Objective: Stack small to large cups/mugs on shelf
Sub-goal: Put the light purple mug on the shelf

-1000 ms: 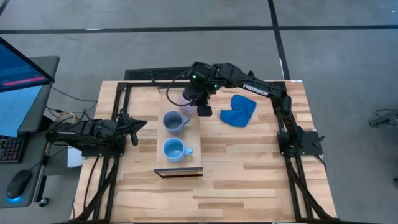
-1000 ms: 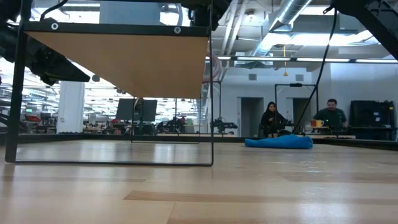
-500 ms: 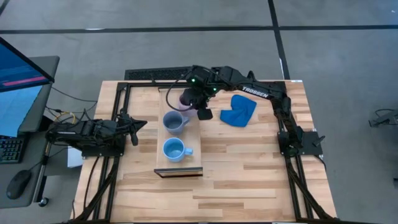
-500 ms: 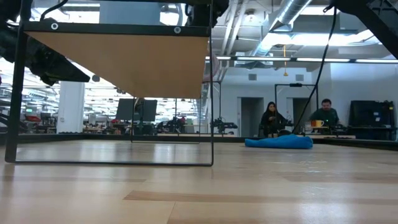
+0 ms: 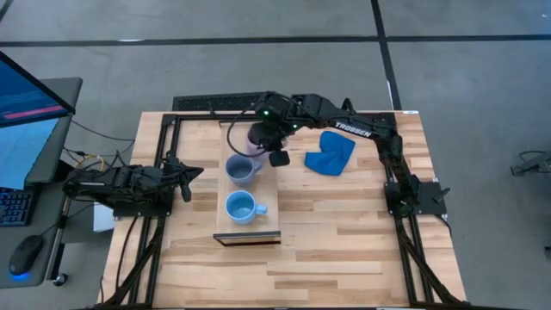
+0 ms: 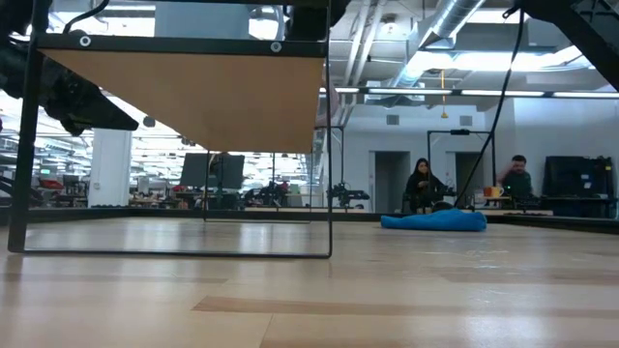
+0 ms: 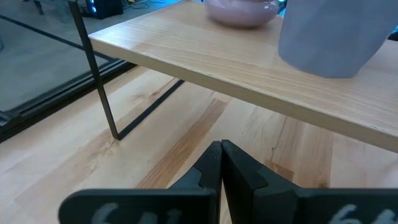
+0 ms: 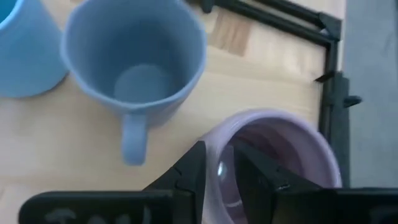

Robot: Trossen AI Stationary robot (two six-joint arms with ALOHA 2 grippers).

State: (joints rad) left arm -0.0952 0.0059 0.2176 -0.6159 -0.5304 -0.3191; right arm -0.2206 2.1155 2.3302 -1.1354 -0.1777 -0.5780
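Right gripper (image 8: 214,171) pinches the rim of the lilac mug (image 8: 273,155), one finger inside the wall and one outside, over the far end of the shelf (image 5: 263,185). From above, the lilac mug (image 5: 258,138) sits at the end of the row: slate mug (image 5: 242,169) next, sky-blue mug (image 5: 240,207) nearest the dark-edged end, all three apart, handles pointing to the same side. Cannot tell whether the lilac mug's base is already resting on the board. Judged step: placing or fine-positioning this mug. To do it well: lower until the base sits flat, keep it clear of the slate mug's rim and away from the board's edges, then release gently and lift straight up so the inner finger does not drag the wall and tip it. Left gripper (image 7: 221,165) is pressed together, empty, waiting low beside the shelf.
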